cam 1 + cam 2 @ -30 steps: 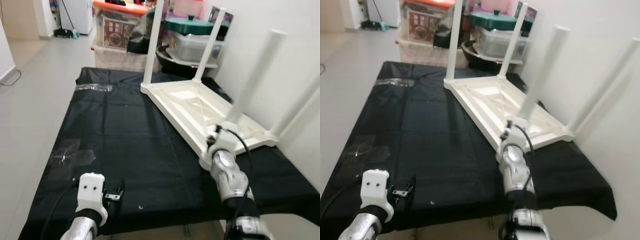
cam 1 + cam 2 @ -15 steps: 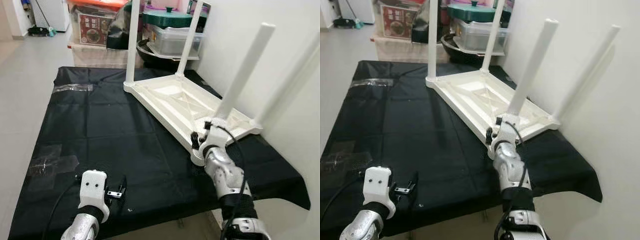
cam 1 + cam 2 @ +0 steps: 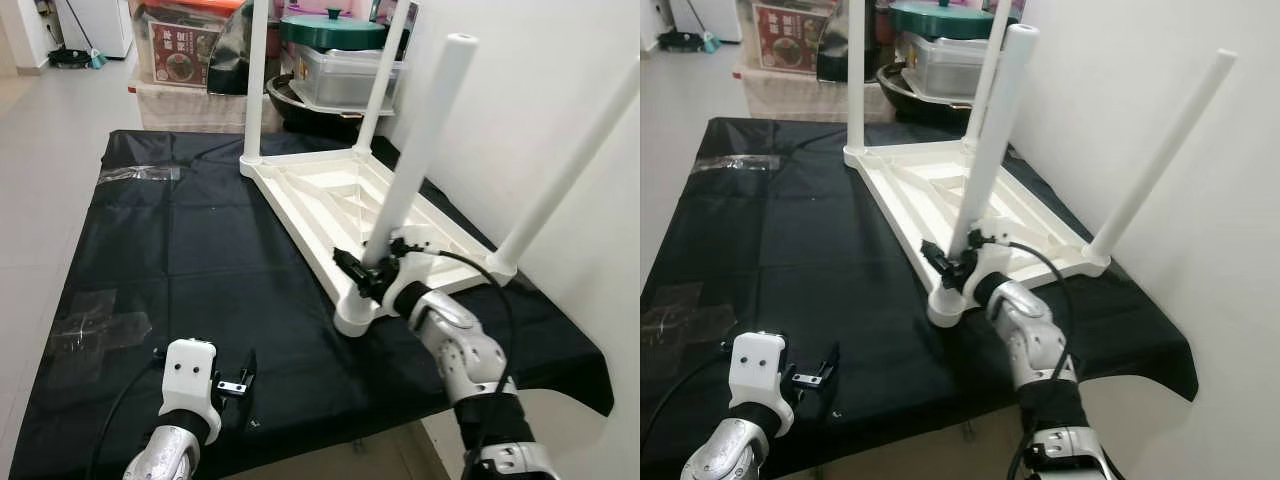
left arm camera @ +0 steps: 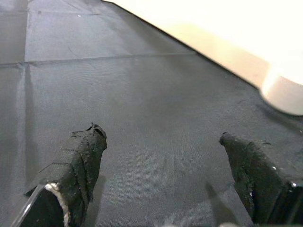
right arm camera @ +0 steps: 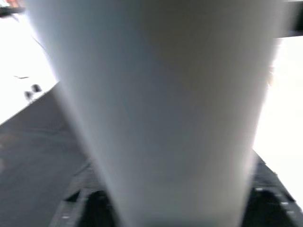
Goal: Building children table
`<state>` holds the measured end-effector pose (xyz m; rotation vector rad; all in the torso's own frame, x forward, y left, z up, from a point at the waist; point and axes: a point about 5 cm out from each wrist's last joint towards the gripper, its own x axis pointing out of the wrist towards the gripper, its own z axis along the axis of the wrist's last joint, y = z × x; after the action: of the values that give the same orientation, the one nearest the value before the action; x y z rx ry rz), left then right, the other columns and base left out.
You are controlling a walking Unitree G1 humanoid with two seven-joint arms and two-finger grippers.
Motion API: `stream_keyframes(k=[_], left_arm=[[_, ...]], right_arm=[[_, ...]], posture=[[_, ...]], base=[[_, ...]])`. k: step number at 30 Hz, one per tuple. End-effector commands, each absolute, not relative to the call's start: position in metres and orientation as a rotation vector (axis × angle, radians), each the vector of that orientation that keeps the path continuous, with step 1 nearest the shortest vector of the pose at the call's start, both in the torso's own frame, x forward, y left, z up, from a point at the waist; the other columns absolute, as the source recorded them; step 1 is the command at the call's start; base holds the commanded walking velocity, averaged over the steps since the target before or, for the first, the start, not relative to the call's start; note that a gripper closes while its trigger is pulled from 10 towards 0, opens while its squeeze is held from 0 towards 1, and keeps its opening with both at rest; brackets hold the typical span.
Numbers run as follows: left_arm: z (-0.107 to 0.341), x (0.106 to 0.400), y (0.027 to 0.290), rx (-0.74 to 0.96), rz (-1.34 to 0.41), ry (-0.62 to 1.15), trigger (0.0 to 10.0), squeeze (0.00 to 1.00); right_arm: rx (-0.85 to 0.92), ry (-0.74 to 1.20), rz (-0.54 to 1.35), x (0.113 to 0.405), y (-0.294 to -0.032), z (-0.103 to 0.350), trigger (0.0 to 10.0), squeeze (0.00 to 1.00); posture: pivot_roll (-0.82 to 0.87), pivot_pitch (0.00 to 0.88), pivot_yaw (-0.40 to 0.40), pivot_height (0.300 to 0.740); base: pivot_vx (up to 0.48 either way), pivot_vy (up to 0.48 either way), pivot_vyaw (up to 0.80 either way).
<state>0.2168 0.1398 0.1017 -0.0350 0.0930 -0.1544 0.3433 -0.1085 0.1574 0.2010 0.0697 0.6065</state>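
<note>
Gripping the base of the near leg (image 3: 415, 160), the right gripper (image 3: 368, 275) had its fingers clenched around the white post just above the corner socket (image 3: 356, 318) of the upturned tabletop (image 3: 345, 200). The tabletop lay underside-up on a black cloth (image 3: 200, 250) spread over a table, beside the white wall (image 3: 520, 90), with three other legs already standing up from its other corners. The right wrist view showed the leg close in between the fingers.

The left gripper (image 4: 165, 175) hovered low over the cloth, near the tabletop's near corner, its fingers (image 4: 78, 163) released and holding nothing.

Judging by this, the step in hand was seating or tightening the last leg in its socket. The leg leaned somewhat, so the next move probably called for bringing it square to the socket and pressing or turning it home, perhaps with the left gripper steadying the tabletop's edge. Whether the leg was already fully seated could not be told.
</note>
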Motion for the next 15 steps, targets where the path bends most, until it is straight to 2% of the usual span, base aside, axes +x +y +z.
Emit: stream_keyframes(k=[1,2,7,8,9,10,12,13,14,15], left_arm=[[0.100,0.217,0.138,-0.031,-0.166,0.100,10.0,0.00],[0.100,0.216,0.137,-0.018,-0.170,0.101,10.0,0.00],[0.100,0.214,0.136,-0.002,-0.177,0.102,10.0,0.00],[0.100,0.214,0.136,-0.002,-0.179,0.102,10.0,0.00],[0.100,0.214,0.135,-0.005,-0.179,0.102,10.0,0.00],[0.100,0.214,0.135,-0.005,-0.179,0.102,10.0,0.00],[0.101,0.214,0.135,-0.008,-0.178,0.103,10.0,0.00],[0.101,0.214,0.135,-0.008,-0.178,0.103,10.0,0.00],[0.101,0.214,0.135,-0.008,-0.177,0.104,10.0,0.00],[0.101,0.214,0.135,-0.008,-0.177,0.104,10.0,0.00]], right_arm=[[0.204,0.076,0.687,0.342,-0.091,0.157,2.3,0.00],[0.203,0.070,0.696,0.342,-0.084,0.157,0.0,0.00],[0.209,0.103,0.655,0.345,-0.080,0.153,0.0,0.00],[0.192,0.159,0.571,0.348,-0.084,0.144,0.0,0.00],[0.170,0.261,0.331,0.355,-0.100,0.129,0.0,0.00],[0.170,0.261,0.331,0.355,-0.100,0.129,0.0,0.00],[0.117,0.406,-0.150,0.353,-0.142,0.102,0.0,0.00],[0.117,0.406,-0.150,0.353,-0.142,0.102,0.0,0.00],[0.098,0.435,-0.325,0.346,-0.157,0.095,0.0,0.00],[0.098,0.435,-0.325,0.346,-0.157,0.095,0.0,0.00]], posture=[[0.19,0.000,-0.172,0.740],[0.20,0.000,-0.168,0.740],[0.20,0.000,-0.168,0.740],[0.20,0.000,-0.167,0.740],[0.19,0.000,-0.168,0.740],[0.19,0.000,-0.168,0.740],[0.19,0.000,-0.166,0.740],[0.19,0.000,-0.166,0.740],[0.19,0.000,-0.166,0.740],[0.19,0.000,-0.166,0.740]], base=[[0.000,0.000,0.00],[0.000,0.000,0.00],[0.000,0.000,0.00],[0.000,0.000,0.00],[0.000,0.000,0.00],[0.000,0.000,0.00],[0.000,0.000,0.00],[0.000,0.000,0.00],[0.000,0.000,0.00],[0.000,0.000,0.00]])
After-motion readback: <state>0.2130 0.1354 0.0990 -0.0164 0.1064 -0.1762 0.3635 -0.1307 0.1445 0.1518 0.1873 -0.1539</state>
